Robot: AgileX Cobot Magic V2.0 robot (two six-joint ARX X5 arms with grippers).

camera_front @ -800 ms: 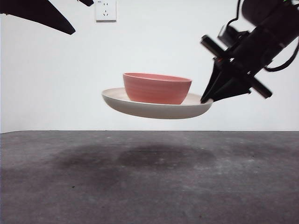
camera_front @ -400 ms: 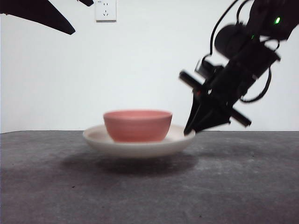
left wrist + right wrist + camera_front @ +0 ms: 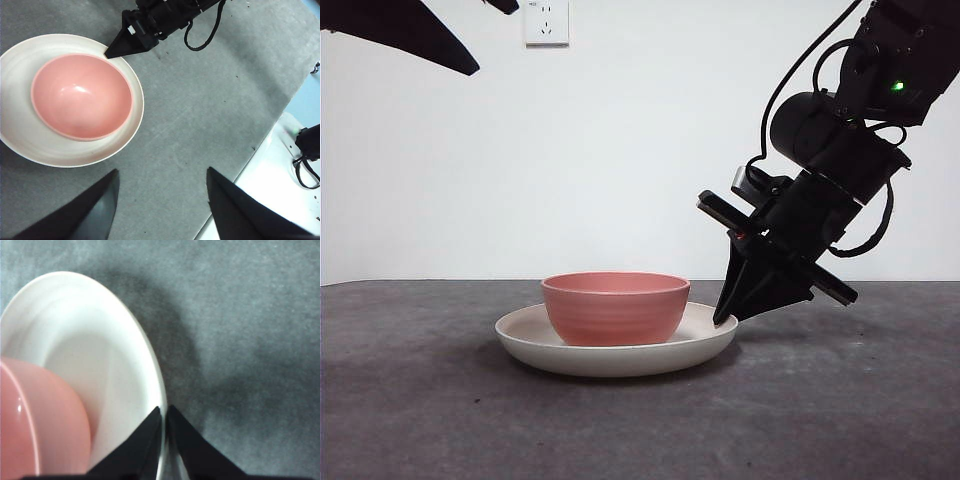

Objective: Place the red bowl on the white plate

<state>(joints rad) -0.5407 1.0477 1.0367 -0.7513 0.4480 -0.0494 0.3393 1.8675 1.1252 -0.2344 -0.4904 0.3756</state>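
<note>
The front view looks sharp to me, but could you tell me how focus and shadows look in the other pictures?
Front view: crisp, soft shadow under the plate. Left wrist view: sharp, small glare inside the bowl. Right wrist view: soft, dark shadow on the table beside the plate.

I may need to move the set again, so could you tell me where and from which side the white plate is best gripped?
Grip the white plate by its low upturned rim, on the right side, clear of the red bowl. The bowl sits about centred, leaving a bare band around it. The right tool is pinched on the rim at that spot, coming in steeply from above and outside. The left tool waits open above.
</note>
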